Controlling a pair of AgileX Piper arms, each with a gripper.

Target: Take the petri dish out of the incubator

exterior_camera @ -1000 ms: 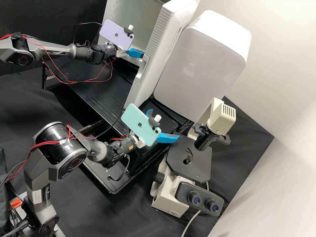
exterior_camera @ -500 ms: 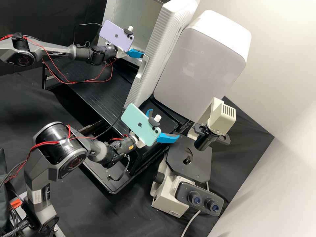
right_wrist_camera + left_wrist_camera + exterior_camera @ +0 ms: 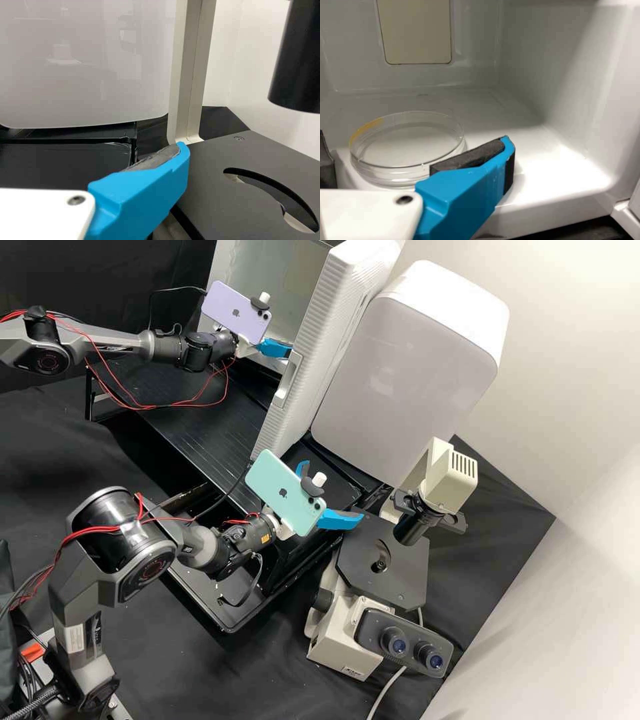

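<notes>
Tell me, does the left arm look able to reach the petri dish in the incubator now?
Likely yes. The incubator door stands open, and the open left claw is inside the chamber, one blue finger beside the petri dish, nothing between them.

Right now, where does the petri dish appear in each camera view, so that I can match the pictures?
Left wrist view: the petri dish lies on the incubator floor, beside a blue finger of the left gripper.
High view: it is hidden inside the incubator, where the left gripper sits past the ribbed door.
Right wrist view: this camera faces the microscope stage instead.
Shared landmark: that blue finger, in the high and left wrist views.
</notes>
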